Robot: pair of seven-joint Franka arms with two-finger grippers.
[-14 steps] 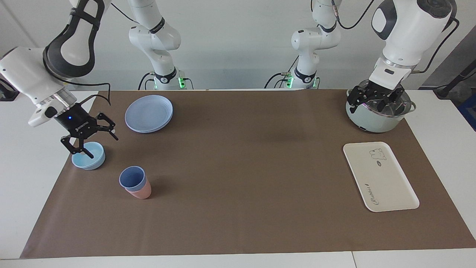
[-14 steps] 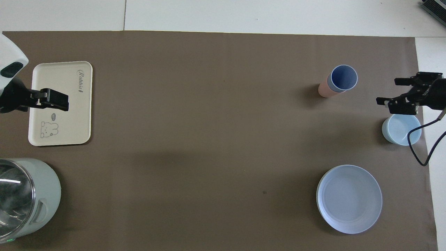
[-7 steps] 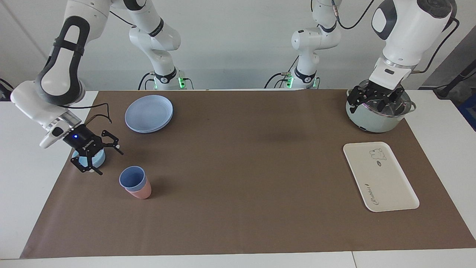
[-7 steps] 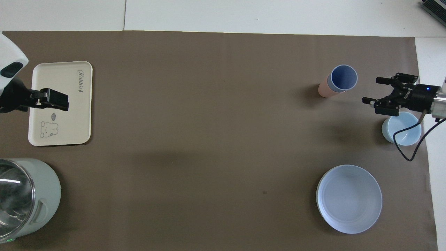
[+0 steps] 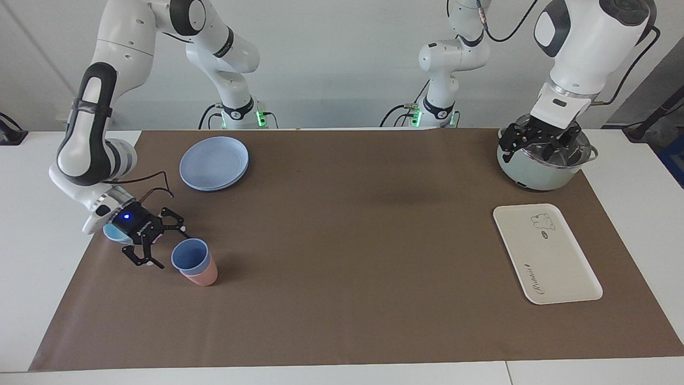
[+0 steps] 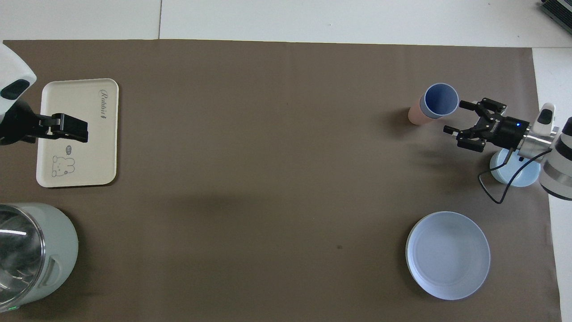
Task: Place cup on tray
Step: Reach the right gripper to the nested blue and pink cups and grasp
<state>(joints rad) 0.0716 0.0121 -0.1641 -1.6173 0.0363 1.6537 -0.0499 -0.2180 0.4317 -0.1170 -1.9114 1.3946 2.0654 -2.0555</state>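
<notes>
The periwinkle-blue cup (image 5: 189, 255) stands upright, nested inside a pink cup (image 5: 202, 276), toward the right arm's end of the table; it also shows in the overhead view (image 6: 441, 99). My right gripper (image 5: 171, 249) is open, low and tilted, just beside the cup's rim without touching it; it also shows in the overhead view (image 6: 453, 117). The cream-white tray (image 5: 550, 262) with the animal drawing lies bare toward the left arm's end, and shows in the overhead view (image 6: 96, 147). My left gripper (image 5: 539, 140) waits open, raised over the tray's edge (image 6: 67, 127).
A light-blue bowl (image 6: 507, 176) sits under my right wrist. Stacked round blue plates (image 5: 214, 163) lie nearer to the robots than the cups. A pale-green pot (image 5: 545, 174) stands nearer to the robots than the tray. A brown mat (image 5: 347, 240) covers the table.
My right gripper has come down from over the light-blue bowl and moved toward the cups, ending beside the blue cup's rim. The left arm has not moved.
</notes>
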